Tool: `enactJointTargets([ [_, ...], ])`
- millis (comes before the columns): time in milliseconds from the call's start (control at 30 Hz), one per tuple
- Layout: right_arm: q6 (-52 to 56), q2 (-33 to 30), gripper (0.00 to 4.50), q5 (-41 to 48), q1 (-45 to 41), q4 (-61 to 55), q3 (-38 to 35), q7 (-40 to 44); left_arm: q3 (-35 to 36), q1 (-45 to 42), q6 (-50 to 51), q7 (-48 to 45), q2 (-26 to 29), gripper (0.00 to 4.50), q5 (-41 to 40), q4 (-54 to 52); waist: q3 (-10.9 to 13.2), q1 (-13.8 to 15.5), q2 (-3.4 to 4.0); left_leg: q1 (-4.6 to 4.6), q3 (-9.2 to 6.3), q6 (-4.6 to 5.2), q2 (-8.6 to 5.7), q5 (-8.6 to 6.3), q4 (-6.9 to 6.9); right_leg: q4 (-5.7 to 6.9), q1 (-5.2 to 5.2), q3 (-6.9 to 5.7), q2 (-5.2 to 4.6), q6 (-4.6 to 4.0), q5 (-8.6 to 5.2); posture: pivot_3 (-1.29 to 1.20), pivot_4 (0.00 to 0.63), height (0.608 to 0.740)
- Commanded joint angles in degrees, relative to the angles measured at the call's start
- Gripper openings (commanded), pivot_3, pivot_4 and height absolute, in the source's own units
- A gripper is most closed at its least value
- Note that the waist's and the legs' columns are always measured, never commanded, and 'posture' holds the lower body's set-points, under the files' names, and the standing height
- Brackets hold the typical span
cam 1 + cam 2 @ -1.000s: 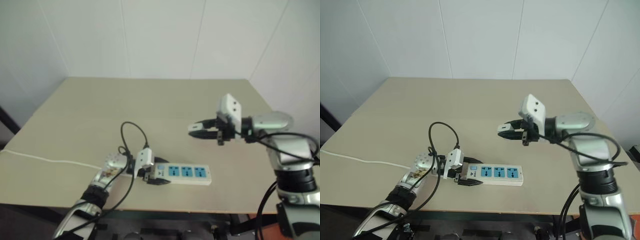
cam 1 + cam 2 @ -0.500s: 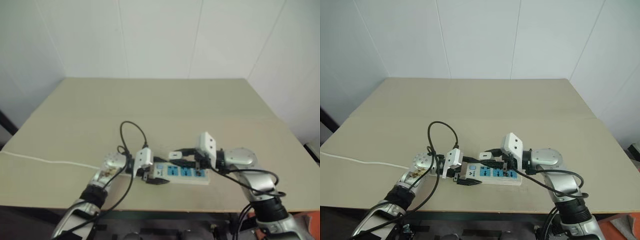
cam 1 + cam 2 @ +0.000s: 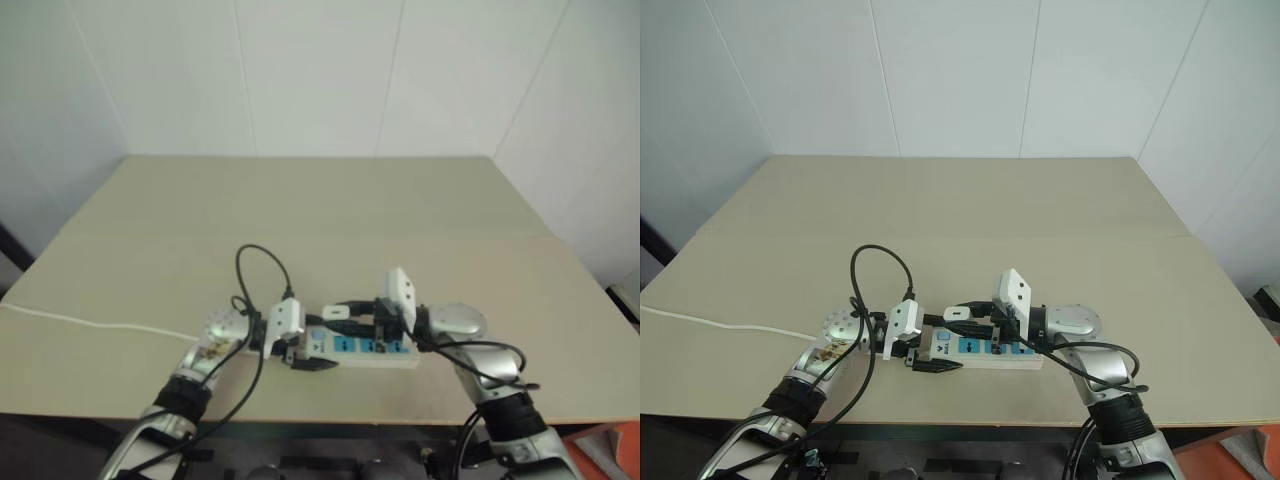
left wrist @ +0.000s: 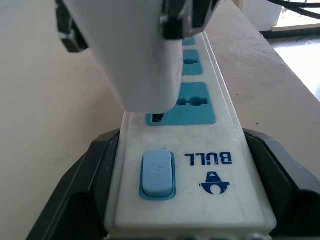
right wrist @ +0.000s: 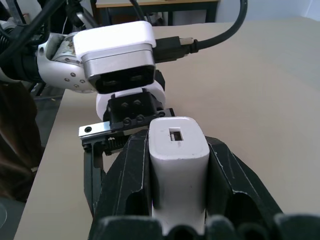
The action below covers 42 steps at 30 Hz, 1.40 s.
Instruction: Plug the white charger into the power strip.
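Strip: power strip (image 3: 365, 346) lies along table's (image 3: 300, 210) near edge, long axis left-right, switch end clamped in left gripper (image 3: 925, 352).
Charger: white charger (image 5: 178, 150) pinched in right gripper (image 5: 178, 200), hovering just above 1st socket.
Gap: prong contact unclear.

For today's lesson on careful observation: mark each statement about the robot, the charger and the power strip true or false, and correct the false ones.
1. The right gripper is shut on the white charger. True.
2. The left gripper clamps the switch end of the power strip. True.
3. The power strip has red socket panels. False: they are blue.
4. The charger lies loose on the table, far from the strip. False: it is held just above the strip, near the socket beside the switch.
5. A thin white cord runs off over the table's left edge. True.
6. The power strip stands upright on end. False: it lies flat on the table.
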Motion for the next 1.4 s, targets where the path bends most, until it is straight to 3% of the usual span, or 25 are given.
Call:
enactJointTargets([
  [33, -2.1, 0.8, 1.15, 1.9, -1.9, 0.1, -1.6, -0.8, -1.7, 1.1, 1.2, 0.2, 0.9, 3.29, 2.7, 1.7, 0.0, 0.0, 0.0, 0.0, 0.0, 0.0, 0.0, 0.0, 0.0, 0.0, 0.0, 0.0, 0.0, 0.0, 0.0, 0.0, 0.15, 0.74],
  [1067, -5.7, -0.8, 1.15, 1.1, 1.3, 5.7, -0.2, 0.0, -1.8, 1.3, 0.8, -1.2, 1.9, 3.29, 2.1, 1.3, 0.0, -0.2, 0.0, 0.0, 0.0, 0.0, 0.01, 0.0, -0.06, -0.01, -0.03, 0.0, 0.01, 0.0, -0.02, 0.0, 0.15, 0.74],
  [1400, -8.6, -4.7, 1.15, 0.1, 3.1, 9.3, 0.1, 2.9, -1.6, 1.8, 1.1, -1.0, 2.6, 3.29, 2.0, 0.5, 0.0, 0.0, 0.0, 0.01, 0.01, 0.0, 0.0, 0.0, -0.09, -0.06, -0.01, 0.0, 0.0, 0.0, -0.02, 0.0, 0.15, 0.74],
])
